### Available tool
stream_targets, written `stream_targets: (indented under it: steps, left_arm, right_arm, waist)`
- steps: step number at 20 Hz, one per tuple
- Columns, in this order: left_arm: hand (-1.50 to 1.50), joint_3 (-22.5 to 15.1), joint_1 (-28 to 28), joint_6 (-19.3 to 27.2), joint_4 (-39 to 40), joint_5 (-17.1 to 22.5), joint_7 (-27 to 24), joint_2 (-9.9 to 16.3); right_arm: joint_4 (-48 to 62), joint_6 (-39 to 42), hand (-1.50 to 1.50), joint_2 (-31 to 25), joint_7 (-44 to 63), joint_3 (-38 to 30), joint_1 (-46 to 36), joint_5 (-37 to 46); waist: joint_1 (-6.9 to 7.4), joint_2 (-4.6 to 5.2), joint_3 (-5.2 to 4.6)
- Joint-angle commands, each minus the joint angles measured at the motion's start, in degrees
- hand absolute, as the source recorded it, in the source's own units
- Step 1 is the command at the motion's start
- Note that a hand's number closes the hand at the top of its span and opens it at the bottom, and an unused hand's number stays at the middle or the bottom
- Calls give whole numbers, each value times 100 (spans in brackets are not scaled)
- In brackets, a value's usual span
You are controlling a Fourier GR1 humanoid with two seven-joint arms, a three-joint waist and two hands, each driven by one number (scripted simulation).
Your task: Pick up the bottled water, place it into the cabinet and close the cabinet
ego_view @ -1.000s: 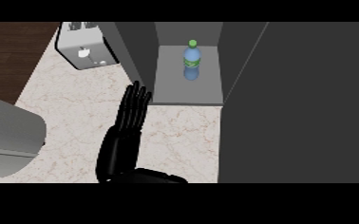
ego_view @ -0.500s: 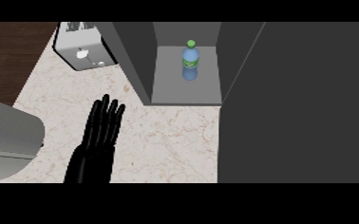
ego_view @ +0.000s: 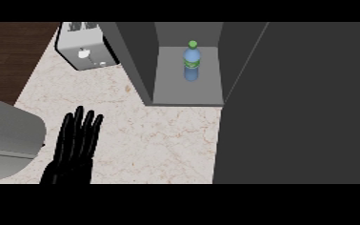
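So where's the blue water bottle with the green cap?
The blue water bottle with the green cap stands upright inside the open dark grey cabinet, upper middle of the head view, right of the silver toaster.

You have just one camera here, up at the robot's head. It looks steeply down at the worktop (ego_view: 162, 133), so you see things mostly from above. The toaster (ego_view: 85, 52) sits at the top left of your view, and the open cabinet (ego_view: 186, 88) fills the top middle and the right side. The left robot hand (ego_view: 74, 145) comes in from the bottom edge, on the left. With only one view, no second camera shares any part of the scene.
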Motion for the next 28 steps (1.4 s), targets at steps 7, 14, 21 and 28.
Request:
stream_targets:
  steps: [7,14,21,28]
  left_arm:
    - [-150,411,633,-467,-272,309,-223,427]
    - [-150,588,935,-795,-489,501,-288,639]
    - [-150,825,1125,-1090,-424,605,-394,853]
    - [-150,916,1078,-1209,-360,631,-527,796]
  right_arm:
    - [-634,-589,150,796,1409,1792,-1442,2085]
    - [-106,-1250,150,1082,2150,2048,-2657,2155]
    - [259,-1626,150,1070,2359,2052,-3438,2076]
    - [472,-1580,150,1058,2412,1806,-3826,1812]
  waist:
    - [109,-6,-21]
    - [176,-4,-18]
    - [210,7,-28]
    - [330,70,-36]
